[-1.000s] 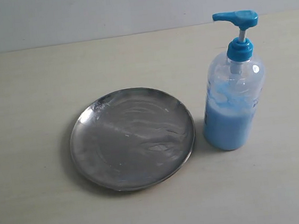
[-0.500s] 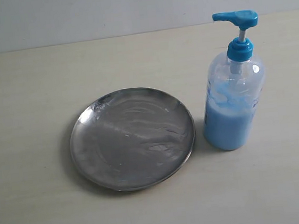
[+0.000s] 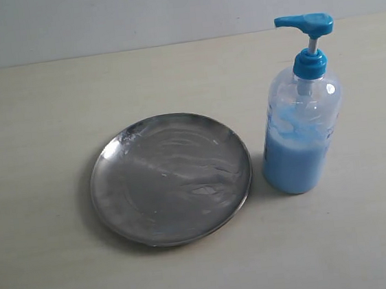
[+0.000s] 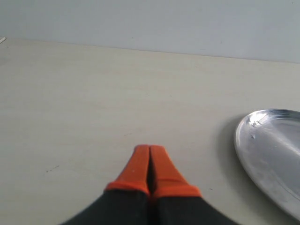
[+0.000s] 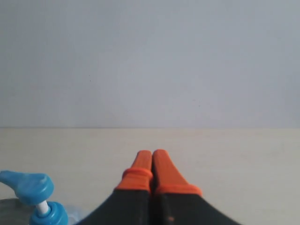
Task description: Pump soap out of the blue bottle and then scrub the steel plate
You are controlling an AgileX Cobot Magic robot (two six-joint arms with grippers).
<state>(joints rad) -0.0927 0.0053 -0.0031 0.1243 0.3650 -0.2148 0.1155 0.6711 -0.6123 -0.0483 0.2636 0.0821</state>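
Observation:
The steel plate (image 3: 171,178) lies on the table left of centre, with streaky whitish smears on its shiny face; no blue soap blob shows on it. The blue bottle (image 3: 302,129) stands upright just right of the plate, its blue pump head (image 3: 304,24) raised and light-blue liquid filling its lower half. Neither gripper appears in the exterior view. My left gripper (image 4: 149,149) is shut with orange fingertips pressed together over bare table, the steel plate's rim (image 4: 243,140) off to one side. My right gripper (image 5: 152,153) is also shut and empty, the pump head (image 5: 27,185) beside it.
The pale beige table (image 3: 31,120) spreads around the plate and bottle. A light grey wall (image 3: 165,9) runs along the table's far edge.

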